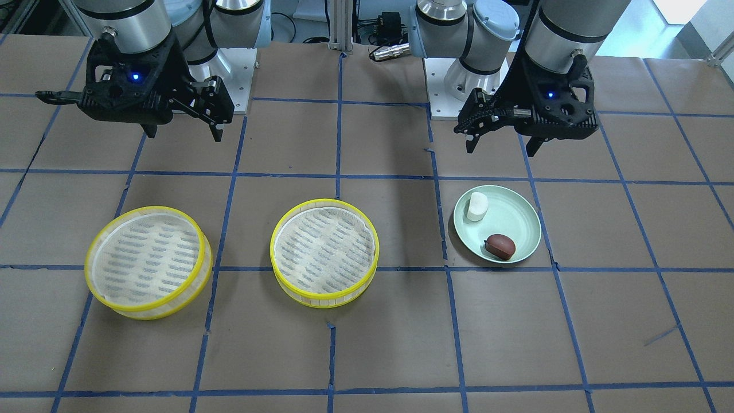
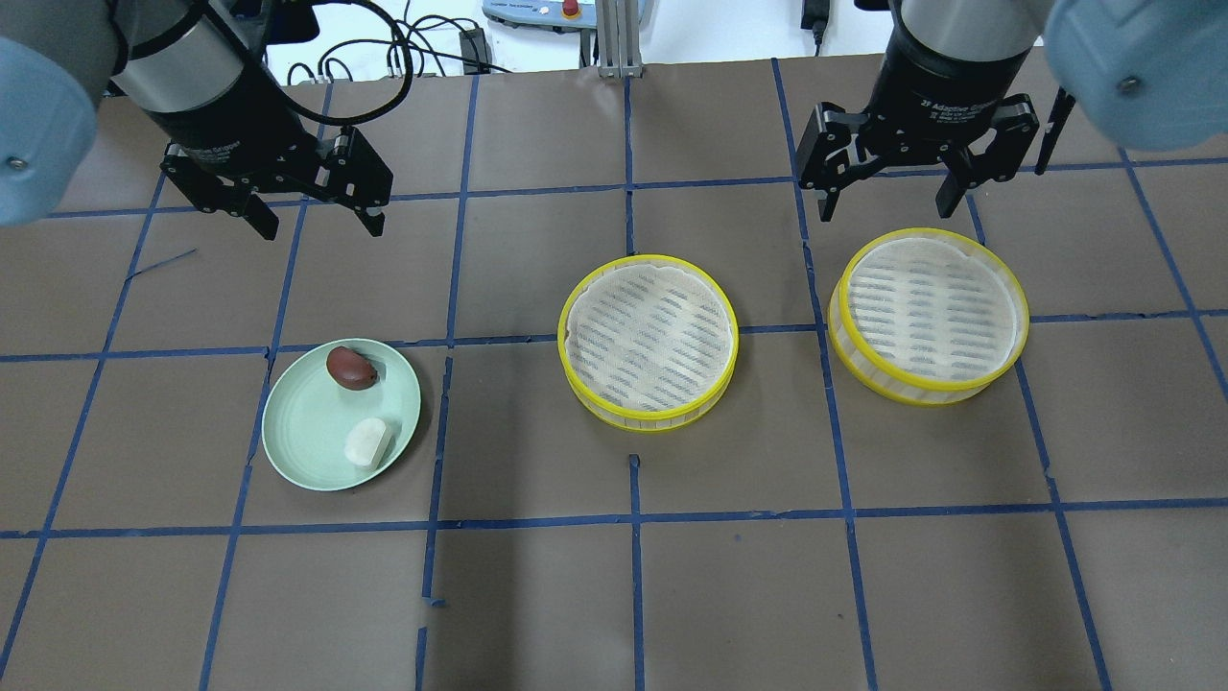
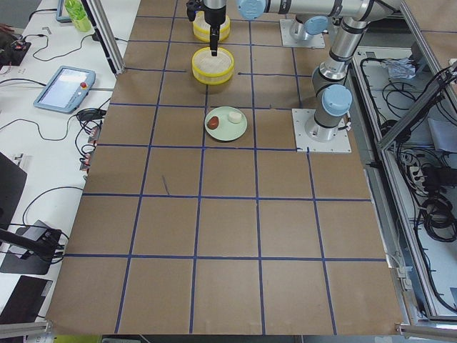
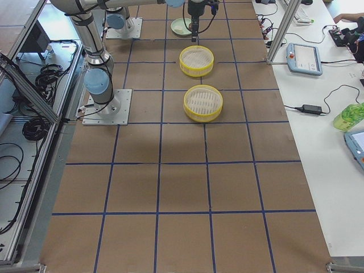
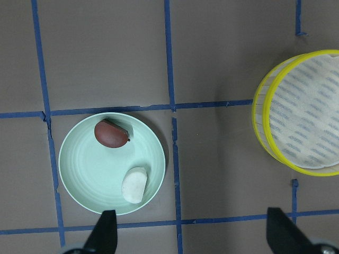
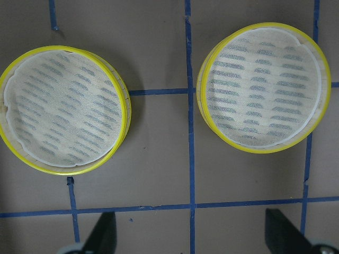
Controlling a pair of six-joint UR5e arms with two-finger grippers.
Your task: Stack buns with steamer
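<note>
A white bun and a reddish-brown oval bun lie apart on a pale green plate. They also show in the left wrist view as the white bun and the brown bun. Two yellow-rimmed steamer baskets stand empty with pale liners, one at the table's middle and one to its right. My left gripper is open and empty, held above the table behind the plate. My right gripper is open and empty, just behind the right steamer.
The brown table is marked into squares by blue tape. Both arm base plates sit at the robot's side of the table. A tablet and cables lie off the table on the operators' side.
</note>
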